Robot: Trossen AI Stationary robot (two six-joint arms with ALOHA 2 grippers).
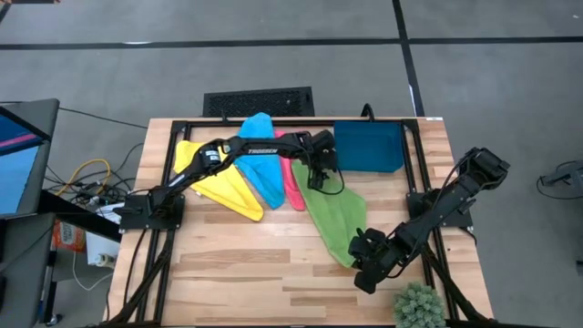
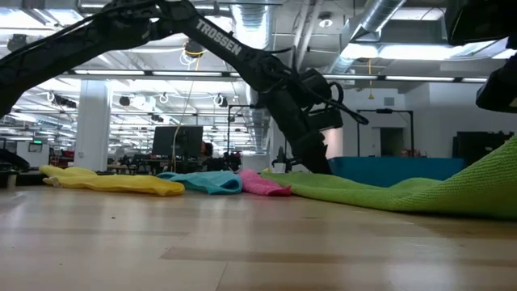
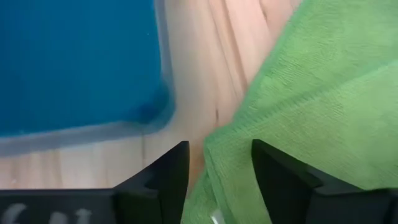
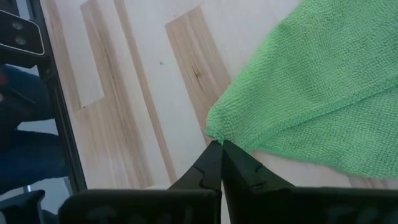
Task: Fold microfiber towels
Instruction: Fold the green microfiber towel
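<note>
The green towel point(image 1: 332, 217) runs diagonally from centre toward lower right, left gripper point(image 1: 316, 176) fingers spread over its upper end, right gripper point(image 1: 363, 248) fingers pinching its lower corner.

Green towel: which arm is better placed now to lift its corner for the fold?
Probably the right. The right gripper is shut on the green towel at its near corner. The left gripper is open around the far corner beside the blue tray, gripping nothing.

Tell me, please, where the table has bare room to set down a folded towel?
Bare wood lies in front of the yellow towel, left of the green towel. The back is crowded: yellow, blue towel, pink towel, green and the tray lie side by side.
</note>
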